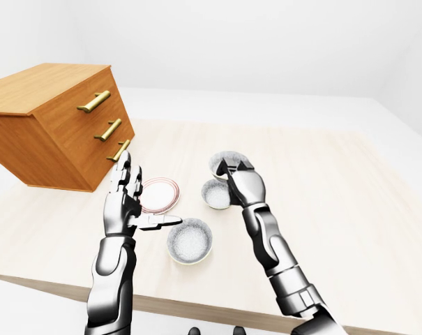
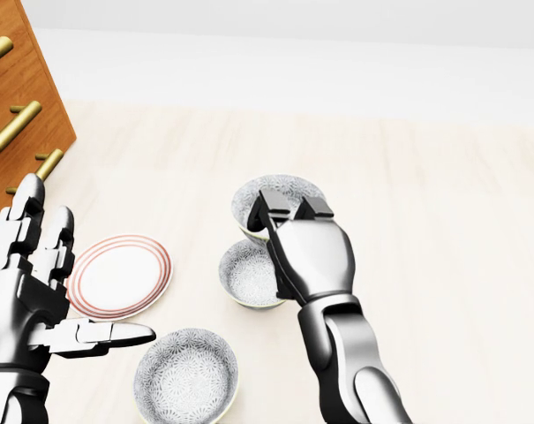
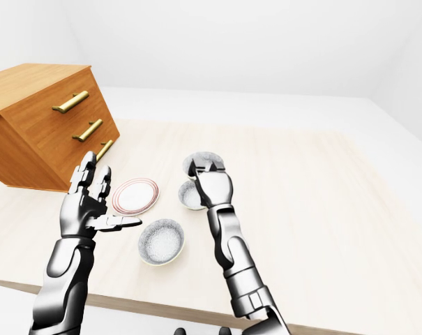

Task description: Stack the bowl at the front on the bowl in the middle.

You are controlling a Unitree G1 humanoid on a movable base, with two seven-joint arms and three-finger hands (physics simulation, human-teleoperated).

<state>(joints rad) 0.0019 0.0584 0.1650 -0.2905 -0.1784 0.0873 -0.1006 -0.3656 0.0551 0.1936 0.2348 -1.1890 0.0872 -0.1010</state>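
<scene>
Two patterned grey bowls stand in a line on the pale wooden table (image 2: 443,230); my right hand holds the third, farthest one up off it. The nearest bowl (image 2: 185,382) is at the bottom of the head view, the middle bowl (image 2: 246,275) above it, and the farthest bowl (image 2: 276,196) beyond that. My right hand (image 2: 290,212) reaches over the middle bowl's right side. Its curled fingers hook over the near rim of the farthest bowl, and the thumb shows below them. My left hand (image 1: 137,199) is held up left of the nearest bowl, fingers spread, thumb pointing right, holding nothing.
A white plate with red rings (image 2: 119,275) lies left of the middle bowl, just beside my left hand. A wooden chest of drawers with brass handles (image 1: 54,122) stands at the table's left. The table's near edge (image 1: 197,307) runs just below the nearest bowl.
</scene>
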